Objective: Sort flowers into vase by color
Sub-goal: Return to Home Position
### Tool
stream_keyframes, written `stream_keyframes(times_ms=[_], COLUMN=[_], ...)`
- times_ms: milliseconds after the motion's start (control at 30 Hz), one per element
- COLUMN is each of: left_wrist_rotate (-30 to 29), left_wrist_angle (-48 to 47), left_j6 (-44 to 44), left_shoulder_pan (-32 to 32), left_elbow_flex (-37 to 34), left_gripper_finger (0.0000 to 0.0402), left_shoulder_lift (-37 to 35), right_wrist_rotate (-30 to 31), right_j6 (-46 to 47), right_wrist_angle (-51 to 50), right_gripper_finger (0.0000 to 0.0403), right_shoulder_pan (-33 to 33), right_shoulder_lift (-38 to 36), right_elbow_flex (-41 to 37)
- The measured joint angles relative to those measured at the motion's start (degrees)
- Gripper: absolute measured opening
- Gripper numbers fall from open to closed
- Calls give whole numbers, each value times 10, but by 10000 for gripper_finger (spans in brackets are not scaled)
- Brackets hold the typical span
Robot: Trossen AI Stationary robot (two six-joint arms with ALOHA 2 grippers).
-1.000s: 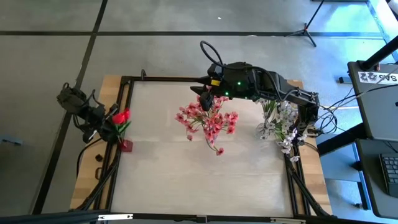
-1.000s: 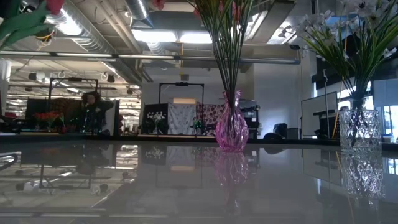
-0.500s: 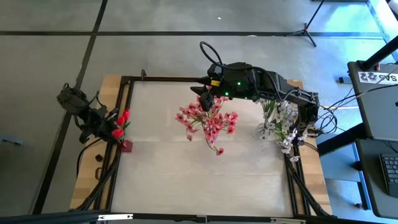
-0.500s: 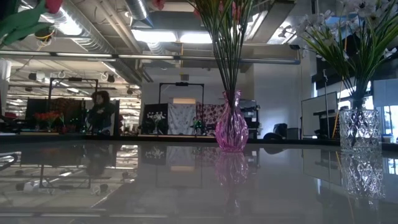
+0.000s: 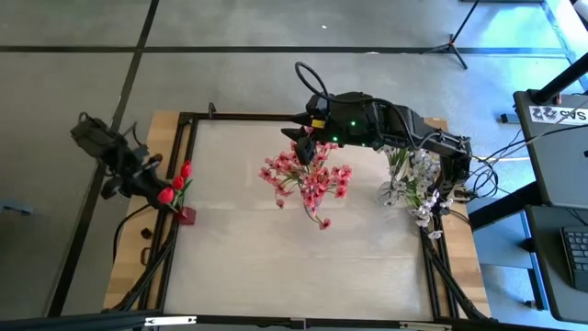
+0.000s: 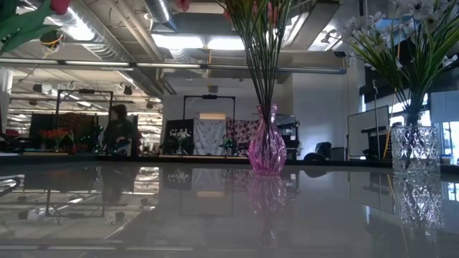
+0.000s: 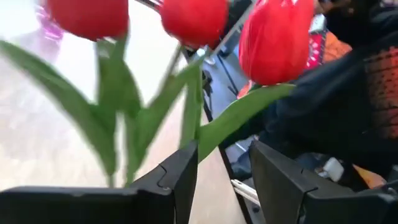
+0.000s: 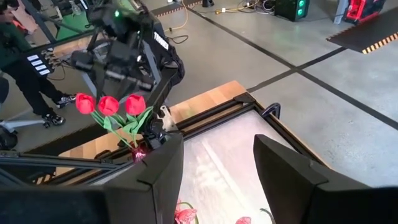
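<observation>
Three red flowers [image 5: 175, 184] stand with their stems in a small red vase [image 5: 187, 215] at the table's left edge. My left gripper [image 5: 152, 180] is open just left of them; its wrist view shows the buds [image 7: 273, 37] and green leaves just beyond the fingers. Pink flowers [image 5: 308, 179] fill the pink vase [image 6: 267, 150] at mid-table. My right gripper [image 8: 214, 168] hangs open above them, with nothing between its fingers. White flowers [image 5: 418, 188] stand in a clear vase [image 6: 414, 147] at the right. My left gripper comes at the red flowers nearly level from the table's left. One green leaf [image 7: 230, 121] ends at the tip of one finger [image 7: 183, 165]. I cannot tell whether it touches.
A black frame [image 5: 276, 117] borders the table. The left arm [image 8: 124, 43] shows in the right wrist view behind the red flowers [image 8: 109, 104]. A person [image 6: 118, 132] stands in the room beyond the table.
My left gripper has opened, let go of the red flowers, rolled, and drawn back toward the table's left edge. The red flowers stay upright in the red vase. My right gripper has kept still.
</observation>
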Motion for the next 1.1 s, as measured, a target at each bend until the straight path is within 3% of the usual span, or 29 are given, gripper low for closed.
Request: stream_keyframes(times_ms=[267, 567, 867, 1100], left_wrist_rotate=[-100, -273, -308, -322], left_wrist_angle=[-73, -63, 96, 280], left_j6=[-12, 59, 138, 244], left_shoulder_pan=[0, 0, 0, 0], left_elbow_flex=[64, 57, 3, -44], left_gripper_finger=[142, 110, 14, 2], left_shoulder_lift=[0, 0, 1, 1], right_wrist_rotate=[-5, -10, -18, -40], right_j6=[-15, -15, -29, -30], right_wrist_angle=[3, 4, 19, 72], right_gripper_finger=[193, 193, 193, 193], right_shoulder_pan=[0, 0, 0, 0], right_shoulder_lift=[0, 0, 0, 0], right_elbow_flex=[0, 0, 0, 0])
